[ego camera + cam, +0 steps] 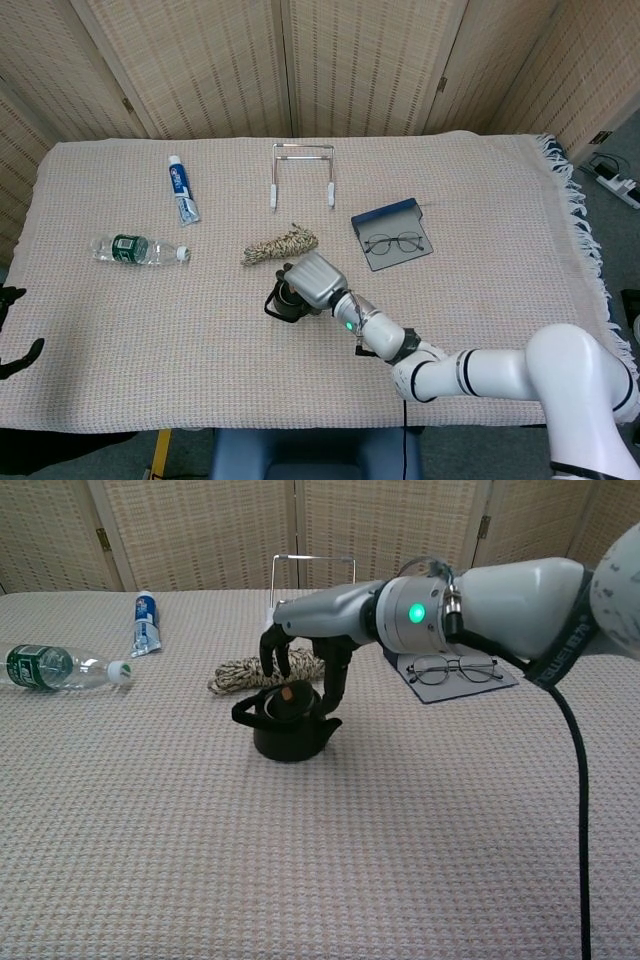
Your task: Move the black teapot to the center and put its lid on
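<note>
The black teapot [288, 730] stands upright near the middle of the table [480, 300], just below the coil of rope [279, 243], which lies at its 12 o'clock in the head view. The lid [287, 702] with its small brown knob sits on top of the pot but looks tilted, not seated, though the hand screens part of the rim. The right hand [305, 660] hovers just above the pot, fingers [336, 685] spread and hanging down around the lid, holding nothing. The left hand [18, 355] barely shows at the table's 9 o'clock edge; whether it is spread or curled I cannot tell.

Handling, as a judgement: the pot looks rigid, fairly heavy for its size and probably ceramic or cast metal (so breakable or at least chip-prone if dropped). Its glaze may be slippery; the loop handle on the left side or a grasp round the body offers the surest hold. The lid is loose and would slide off if the pot tilted.

The surface is a woven, textured cloth, giving good friction. Folding wicker screens close the room behind. Also present: a water bottle [136, 249], a toothpaste tube [181, 188], a wire rack [302, 171], and glasses [392, 242] on a dark case.
</note>
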Action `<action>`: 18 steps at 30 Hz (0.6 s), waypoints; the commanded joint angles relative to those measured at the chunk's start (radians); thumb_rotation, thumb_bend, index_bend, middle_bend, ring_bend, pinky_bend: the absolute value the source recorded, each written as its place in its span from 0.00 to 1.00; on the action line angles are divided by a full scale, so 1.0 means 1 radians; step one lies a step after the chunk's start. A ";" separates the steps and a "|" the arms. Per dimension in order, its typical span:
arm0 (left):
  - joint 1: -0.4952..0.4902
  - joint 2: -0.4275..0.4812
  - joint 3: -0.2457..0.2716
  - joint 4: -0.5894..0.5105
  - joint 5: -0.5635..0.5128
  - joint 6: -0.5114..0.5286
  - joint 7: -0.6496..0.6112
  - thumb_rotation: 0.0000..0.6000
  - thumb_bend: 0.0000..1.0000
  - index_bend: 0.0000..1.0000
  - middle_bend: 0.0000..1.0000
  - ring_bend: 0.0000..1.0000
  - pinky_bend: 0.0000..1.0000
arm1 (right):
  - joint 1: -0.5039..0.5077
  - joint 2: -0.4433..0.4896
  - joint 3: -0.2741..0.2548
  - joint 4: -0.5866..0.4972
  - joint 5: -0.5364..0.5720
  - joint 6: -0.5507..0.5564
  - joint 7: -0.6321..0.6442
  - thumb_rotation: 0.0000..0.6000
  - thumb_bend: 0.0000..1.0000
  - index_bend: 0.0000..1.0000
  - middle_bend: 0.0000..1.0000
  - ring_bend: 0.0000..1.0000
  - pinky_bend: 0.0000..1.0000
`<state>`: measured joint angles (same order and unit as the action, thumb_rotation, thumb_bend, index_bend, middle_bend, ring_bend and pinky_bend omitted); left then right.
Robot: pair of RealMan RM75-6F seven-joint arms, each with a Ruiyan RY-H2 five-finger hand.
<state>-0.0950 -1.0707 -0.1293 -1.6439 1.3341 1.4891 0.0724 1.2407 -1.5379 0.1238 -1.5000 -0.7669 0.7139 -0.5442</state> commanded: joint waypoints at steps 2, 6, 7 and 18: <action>0.000 -0.001 0.001 0.001 0.003 0.001 0.001 1.00 0.24 0.18 0.14 0.10 0.01 | -0.001 -0.009 -0.008 0.018 0.002 -0.008 0.008 1.00 0.24 0.27 0.33 0.86 0.90; 0.001 -0.002 0.002 0.004 0.002 0.001 0.000 1.00 0.24 0.18 0.14 0.10 0.01 | 0.000 -0.013 -0.015 0.022 0.003 -0.012 0.015 1.00 0.24 0.27 0.33 0.86 0.90; 0.002 -0.001 0.001 0.004 0.001 0.000 -0.001 1.00 0.24 0.18 0.14 0.10 0.01 | 0.000 -0.012 -0.017 0.020 0.005 -0.012 0.015 1.00 0.24 0.27 0.33 0.86 0.90; -0.004 -0.001 -0.002 0.005 0.003 -0.005 -0.005 1.00 0.24 0.18 0.14 0.10 0.01 | -0.015 0.024 -0.003 -0.025 -0.008 -0.010 0.068 1.00 0.24 0.27 0.34 0.86 0.91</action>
<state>-0.0986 -1.0712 -0.1317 -1.6386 1.3371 1.4836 0.0673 1.2274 -1.5136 0.1190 -1.5237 -0.7719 0.7046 -0.4784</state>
